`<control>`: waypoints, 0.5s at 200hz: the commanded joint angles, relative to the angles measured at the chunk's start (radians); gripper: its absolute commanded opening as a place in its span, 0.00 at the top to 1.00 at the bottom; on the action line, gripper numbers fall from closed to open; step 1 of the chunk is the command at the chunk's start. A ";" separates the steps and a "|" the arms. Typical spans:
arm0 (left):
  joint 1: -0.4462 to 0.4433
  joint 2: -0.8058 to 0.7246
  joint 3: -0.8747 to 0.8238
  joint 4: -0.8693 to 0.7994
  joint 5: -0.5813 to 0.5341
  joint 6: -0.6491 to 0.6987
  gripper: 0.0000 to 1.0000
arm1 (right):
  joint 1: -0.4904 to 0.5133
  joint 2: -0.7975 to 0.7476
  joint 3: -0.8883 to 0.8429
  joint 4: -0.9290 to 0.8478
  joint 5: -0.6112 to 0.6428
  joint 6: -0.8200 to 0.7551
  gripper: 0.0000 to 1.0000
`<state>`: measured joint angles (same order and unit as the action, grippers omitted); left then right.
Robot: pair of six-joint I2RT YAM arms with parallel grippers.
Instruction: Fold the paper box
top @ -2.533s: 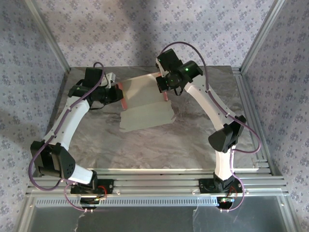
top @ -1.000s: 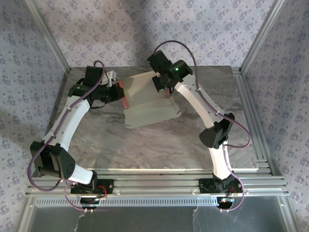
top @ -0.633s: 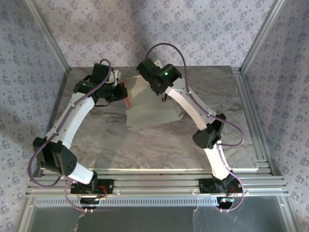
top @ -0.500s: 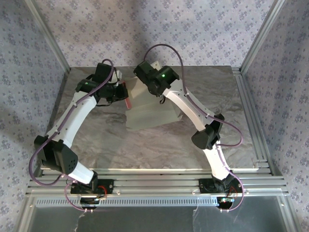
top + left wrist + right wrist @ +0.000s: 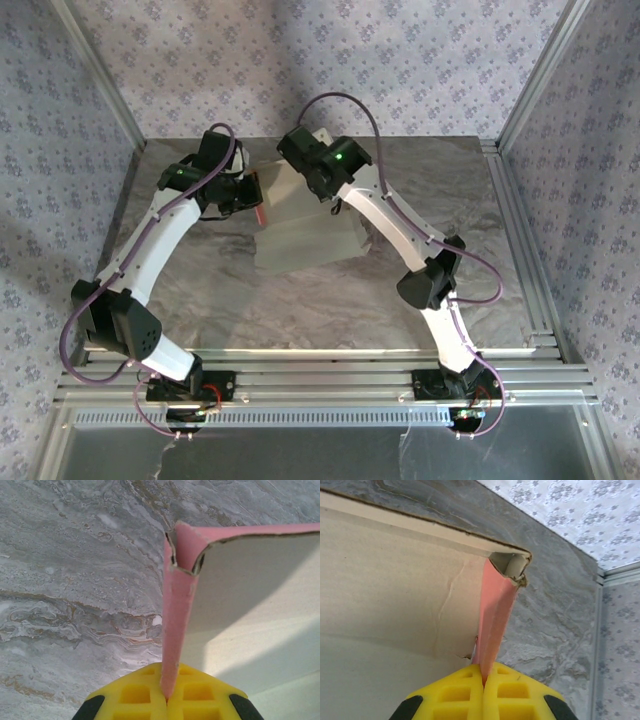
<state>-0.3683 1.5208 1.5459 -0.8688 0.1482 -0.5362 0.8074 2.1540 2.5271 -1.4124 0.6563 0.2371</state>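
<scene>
Top external: paper box (image 5: 308, 238) at far middle of table (image 5: 200, 290); right gripper (image 5: 483, 676) is near left gripper (image 5: 167, 696). Each of the 2 pinches a raised pink side of it. Walls closing in, so the fold looks underway.

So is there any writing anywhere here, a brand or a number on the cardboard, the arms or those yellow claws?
There is none to read.
The paper box is blank, pink-red on one face and pale on the other.
The left claw and right claw are plain yellow, unmarked.
The wallpaper bears only a flower pattern.
A green light glows on the right arm; it is not a sign.
</scene>
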 commanded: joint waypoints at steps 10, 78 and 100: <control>0.000 -0.027 0.013 0.023 0.013 -0.022 1.00 | -0.042 -0.070 -0.027 -0.007 -0.182 0.041 1.00; 0.014 -0.027 0.005 0.034 0.035 -0.027 1.00 | -0.109 -0.158 -0.129 0.074 -0.363 0.087 0.79; 0.016 -0.026 0.003 0.034 0.036 -0.028 1.00 | -0.125 -0.176 -0.137 0.091 -0.403 0.089 0.72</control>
<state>-0.3607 1.5204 1.5455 -0.8566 0.1680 -0.5518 0.6964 2.0262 2.3997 -1.3392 0.3302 0.3084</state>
